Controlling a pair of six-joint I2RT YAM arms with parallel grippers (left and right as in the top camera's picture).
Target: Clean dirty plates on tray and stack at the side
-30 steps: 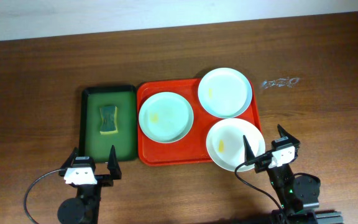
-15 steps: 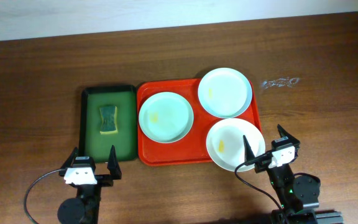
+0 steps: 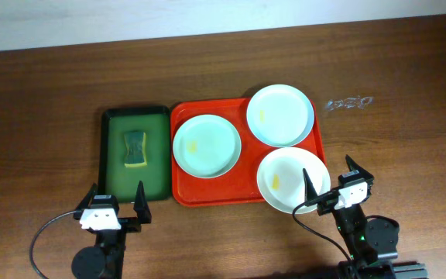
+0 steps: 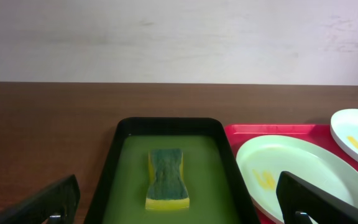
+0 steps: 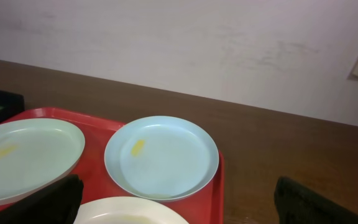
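Remaining unchanged over the last second: the red tray (image 3: 238,188) at centre carries all three dirty plates (image 3: 207,146), each apparently still smeared yellow. To its left, the green tray (image 3: 111,155) holds the sponge (image 3: 134,149). The left gripper (image 3: 116,190) and right gripper (image 3: 327,166) wait at the near edge, fingers wide, empty. Cleaning has not begun.

Both arms sit folded low on the robot's side of the tray (image 3: 242,182), the left gripper (image 3: 117,187) beyond its left corner, the right gripper (image 3: 327,165) at its right corner, each with jaws spread wide and empty.
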